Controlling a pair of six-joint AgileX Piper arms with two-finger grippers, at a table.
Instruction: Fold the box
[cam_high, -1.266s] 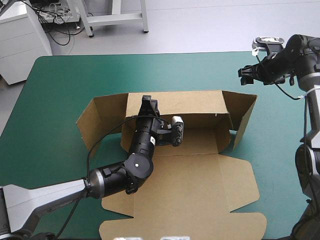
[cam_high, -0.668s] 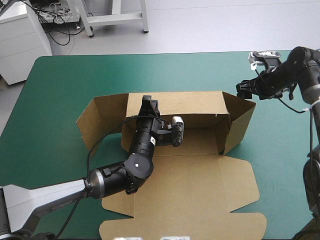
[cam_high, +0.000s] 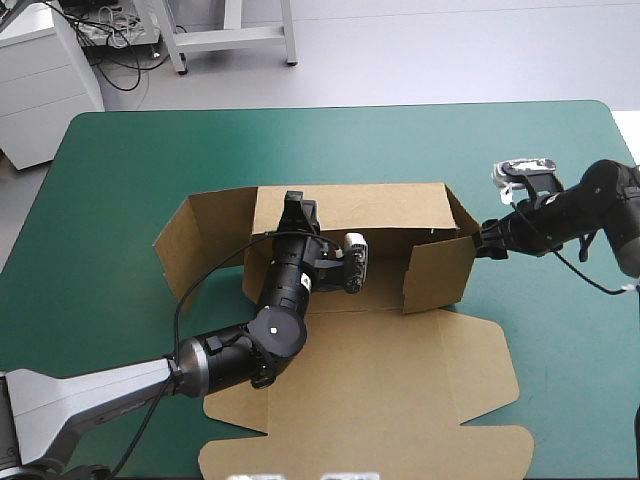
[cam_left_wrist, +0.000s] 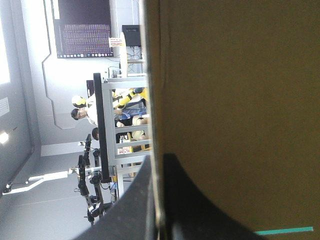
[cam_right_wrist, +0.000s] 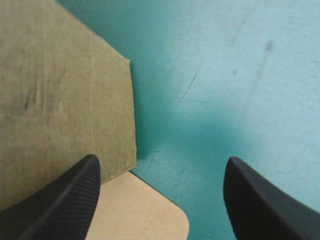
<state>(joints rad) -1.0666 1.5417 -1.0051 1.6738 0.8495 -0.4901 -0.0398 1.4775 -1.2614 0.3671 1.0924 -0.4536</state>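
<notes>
The brown box lies in the middle of the table with its long back wall raised. My left gripper is shut on that wall's top edge; in the left wrist view the black fingers pinch the board. The right end flap stands folded inward across the box's right end. My right gripper is just outside that flap. The right wrist view shows it open, the flap beside one finger and nothing between the fingers.
The left end flap splays outward. The lid panel lies flat and reaches close to the table's front edge. Teal-green cover shows beyond the back wall and to the right of the box.
My right gripper came down and toward the box from the table's far right. The right end flap swung from splayed outward to folded across the box's end. The left gripper kept its hold.
</notes>
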